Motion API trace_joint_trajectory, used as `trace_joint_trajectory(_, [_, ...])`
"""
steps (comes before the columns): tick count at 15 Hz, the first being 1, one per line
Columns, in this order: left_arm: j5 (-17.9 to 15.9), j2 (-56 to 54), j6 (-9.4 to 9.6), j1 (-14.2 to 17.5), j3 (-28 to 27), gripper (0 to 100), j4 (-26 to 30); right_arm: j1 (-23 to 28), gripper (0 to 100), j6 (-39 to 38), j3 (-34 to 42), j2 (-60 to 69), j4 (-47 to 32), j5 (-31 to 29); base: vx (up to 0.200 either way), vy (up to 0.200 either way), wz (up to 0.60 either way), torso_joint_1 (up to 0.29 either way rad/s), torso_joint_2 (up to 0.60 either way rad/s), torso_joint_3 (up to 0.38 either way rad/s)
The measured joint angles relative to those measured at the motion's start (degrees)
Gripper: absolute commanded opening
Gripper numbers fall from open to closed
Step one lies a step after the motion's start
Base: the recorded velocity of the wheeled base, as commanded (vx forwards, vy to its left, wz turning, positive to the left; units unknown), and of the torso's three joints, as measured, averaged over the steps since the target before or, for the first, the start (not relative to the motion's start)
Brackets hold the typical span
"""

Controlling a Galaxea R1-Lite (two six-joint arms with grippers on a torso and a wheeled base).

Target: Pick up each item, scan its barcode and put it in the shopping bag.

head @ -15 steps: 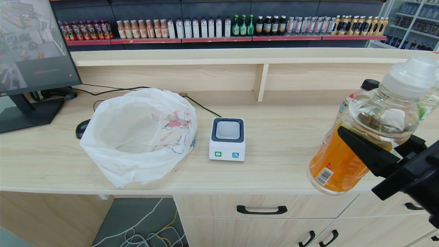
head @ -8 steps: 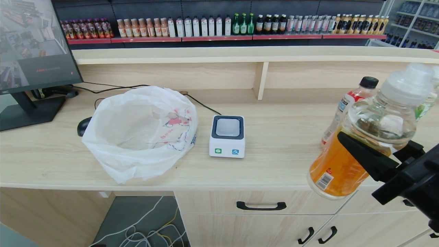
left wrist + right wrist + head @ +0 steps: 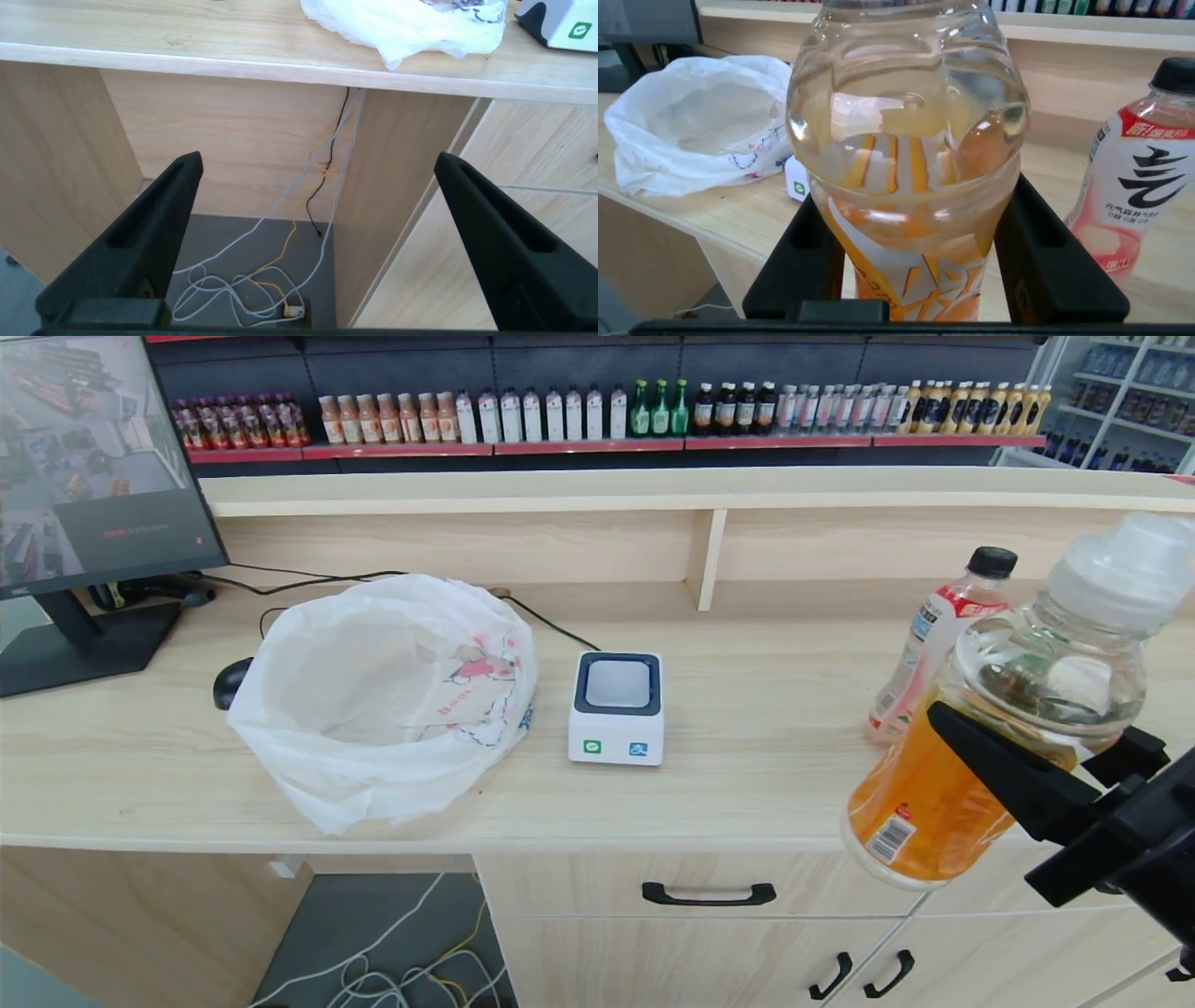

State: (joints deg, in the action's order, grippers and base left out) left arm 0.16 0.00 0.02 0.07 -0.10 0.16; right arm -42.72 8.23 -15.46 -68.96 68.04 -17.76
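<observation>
Orange-drink bottle, clear with a white cap, is clamped around its middle by the right gripper, fingers pressed on both sides. It is held tilted over the front edge of the counter at the robot's right, well apart from the scanner. Its barcode label sits near the base. The white shopping bag stands open just left of the scanner. A pink-labelled bottle stands upright on the counter behind the held one. The left gripper is just above counter level with fingers spread wide, holding nothing.
</observation>
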Motion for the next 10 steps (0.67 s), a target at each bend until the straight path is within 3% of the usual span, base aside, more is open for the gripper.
trace_joint_trajectory(9, [0.0, 0.0, -0.24, 0.0, 0.0, 100, 0.0, 0.0, 0, 0.0, -0.4, 0.0, -0.1, 0.0, 0.000, 0.200, 0.00, 0.005, 0.00, 0.002])
trace_joint_trajectory(10, [0.0, 0.0, -0.27, 0.0, 0.0, 100, 0.0, 0.1, 0, 0.2, -0.6, 0.0, -0.1, 0.0, 0.000, 0.000, 0.00, 0.000, 0.00, 0.000])
